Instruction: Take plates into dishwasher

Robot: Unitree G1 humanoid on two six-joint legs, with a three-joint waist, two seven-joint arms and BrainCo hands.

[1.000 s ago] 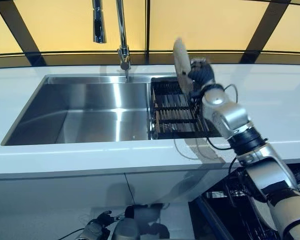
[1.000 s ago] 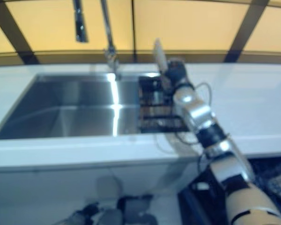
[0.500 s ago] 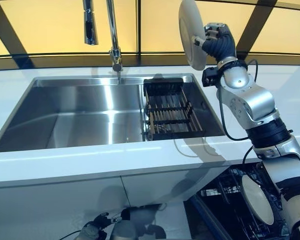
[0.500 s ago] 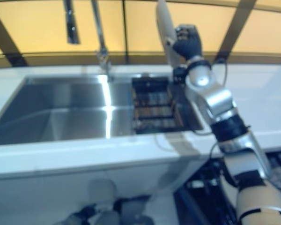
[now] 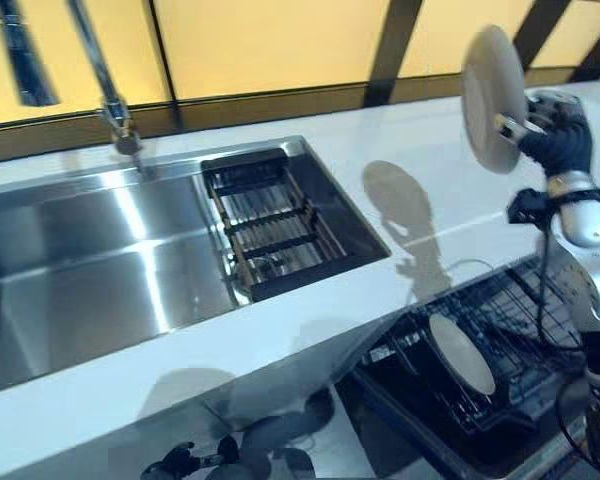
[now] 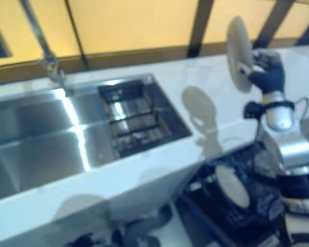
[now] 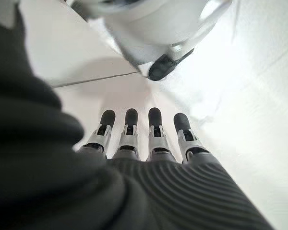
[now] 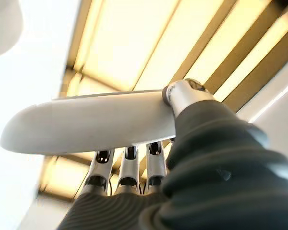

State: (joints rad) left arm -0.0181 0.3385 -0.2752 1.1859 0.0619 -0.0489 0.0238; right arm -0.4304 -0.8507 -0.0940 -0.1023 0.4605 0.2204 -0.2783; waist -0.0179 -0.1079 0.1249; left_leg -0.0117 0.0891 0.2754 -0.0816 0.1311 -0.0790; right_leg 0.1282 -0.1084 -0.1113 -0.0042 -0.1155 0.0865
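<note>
My right hand (image 5: 552,135) is shut on a white plate (image 5: 490,97) and holds it upright, high above the counter at the right. The right wrist view shows the plate (image 8: 91,127) pinched between my thumb (image 8: 185,96) and fingers (image 8: 127,170). A second white plate (image 5: 462,357) stands in the open dishwasher's black rack (image 5: 500,330), below the held one. My left hand (image 7: 144,143) hangs low with straight fingers and holds nothing; it also shows at the bottom of the left eye view (image 5: 175,463).
A steel sink (image 5: 70,275) with a tall tap (image 5: 105,80) lies at the left. A dark dish rack (image 5: 275,230) sits in the sink's right end. White counter (image 5: 430,200) runs between the sink and the dishwasher.
The camera has turned to the right. My right hand has carried the plate from above the sink rack to the right, over the counter near the open dishwasher.
</note>
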